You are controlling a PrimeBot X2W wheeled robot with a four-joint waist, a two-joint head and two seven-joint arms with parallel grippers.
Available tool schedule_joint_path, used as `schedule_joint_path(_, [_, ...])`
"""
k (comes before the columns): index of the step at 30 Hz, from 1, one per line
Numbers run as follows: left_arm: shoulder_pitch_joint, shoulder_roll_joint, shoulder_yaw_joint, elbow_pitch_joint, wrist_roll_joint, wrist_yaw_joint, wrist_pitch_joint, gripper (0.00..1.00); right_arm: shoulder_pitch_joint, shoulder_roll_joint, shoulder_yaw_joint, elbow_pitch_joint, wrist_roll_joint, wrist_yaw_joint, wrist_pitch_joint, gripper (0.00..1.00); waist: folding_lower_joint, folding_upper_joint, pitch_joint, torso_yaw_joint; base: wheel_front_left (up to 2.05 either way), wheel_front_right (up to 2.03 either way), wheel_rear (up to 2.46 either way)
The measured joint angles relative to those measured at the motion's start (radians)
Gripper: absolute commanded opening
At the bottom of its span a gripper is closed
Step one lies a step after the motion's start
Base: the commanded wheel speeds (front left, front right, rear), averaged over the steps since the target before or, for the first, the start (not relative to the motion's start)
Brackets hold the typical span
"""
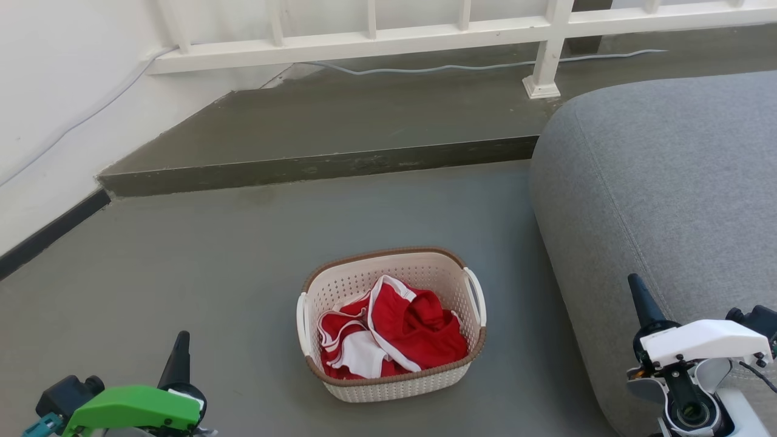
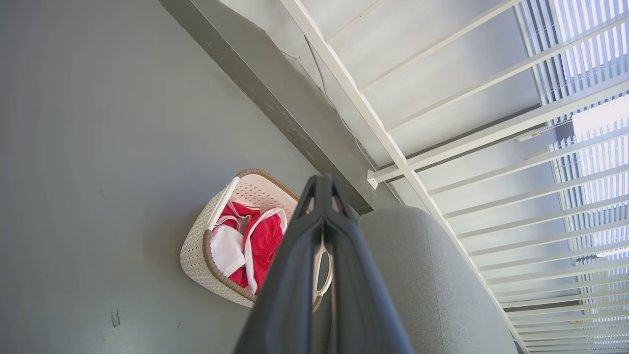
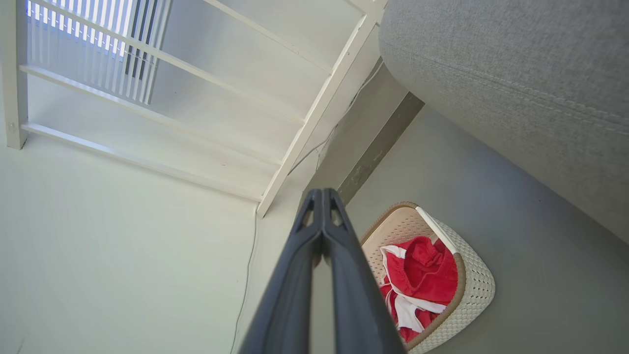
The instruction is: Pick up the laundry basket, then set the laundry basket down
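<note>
Two grippers sit nearest in the head view, the left gripper (image 1: 181, 340) low on the left and the right gripper (image 1: 636, 285) low on the right, each with its long dark fingers pressed together on nothing. Beyond and between them the laundry basket (image 1: 397, 385) stands upright on the grey floor (image 1: 182, 255), red and white clothes (image 1: 413, 328) heaped inside, near a grey cushioned seat (image 1: 668, 182). Farther back, a raised step (image 1: 315, 164) runs below a white railing (image 1: 364, 36).

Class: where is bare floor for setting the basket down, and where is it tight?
Bare floor lies between the laundry basket, wall and step. Tight between basket and grey sofa.
</note>
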Motion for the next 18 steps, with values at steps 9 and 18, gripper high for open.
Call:
schedule_joint_path(9, [-0.019, -0.002, 0.028, 0.017, -0.115, -0.023, 0.034, 0.0, -0.009, 0.021, -0.049, 0.0, 0.108, 0.019, 0.031, 0.0, 0.0, 0.0, 0.005, 0.009, 0.0, 0.0, 0.0])
schedule_joint_path(18, [-0.043, -0.003, 0.059, 0.024, -0.239, -0.045, 0.067, 0.0, -0.021, 0.031, -0.098, -0.001, 0.229, 0.045, 0.06, 0.0, 0.0, 0.0, 0.011, 0.02, 0.0, 0.0, 0.0])
